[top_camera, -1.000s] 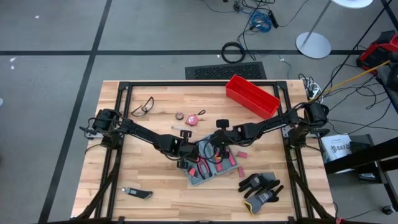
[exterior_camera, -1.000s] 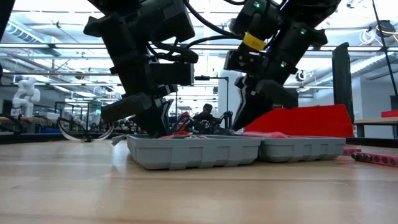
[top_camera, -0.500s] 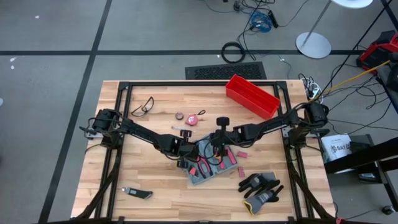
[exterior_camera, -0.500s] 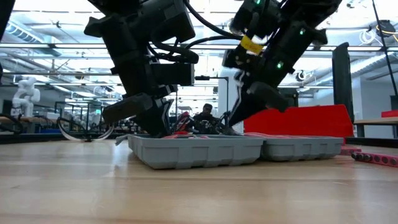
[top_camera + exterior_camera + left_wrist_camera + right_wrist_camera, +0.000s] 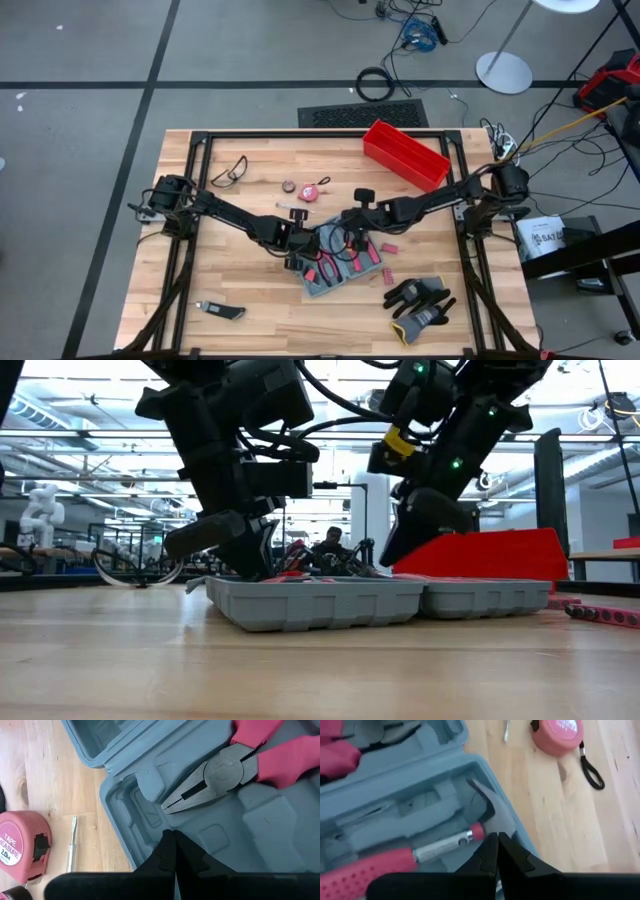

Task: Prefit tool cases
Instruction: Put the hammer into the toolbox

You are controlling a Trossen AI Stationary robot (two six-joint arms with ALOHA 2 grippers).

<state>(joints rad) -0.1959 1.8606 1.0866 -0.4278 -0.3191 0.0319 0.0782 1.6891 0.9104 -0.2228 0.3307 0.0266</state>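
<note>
Both claws were closed, empty: the left claw (image 5: 173, 851) over the open grey-blue plastic tool case (image 5: 340, 272) beside pink-handled pliers (image 5: 235, 762), the right claw (image 5: 498, 851) above a pink-handled hammer (image 5: 420, 851).

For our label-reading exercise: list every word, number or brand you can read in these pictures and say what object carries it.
"TAPE MEASURE" and "2.0" below it: on the pink tape measure, left wrist view.
White print on the tape measure's face in the right wrist view: too blurred to read.
Dark print on the white box beside the table, high view: too small to read.
No text shows on the tool case.
</note>
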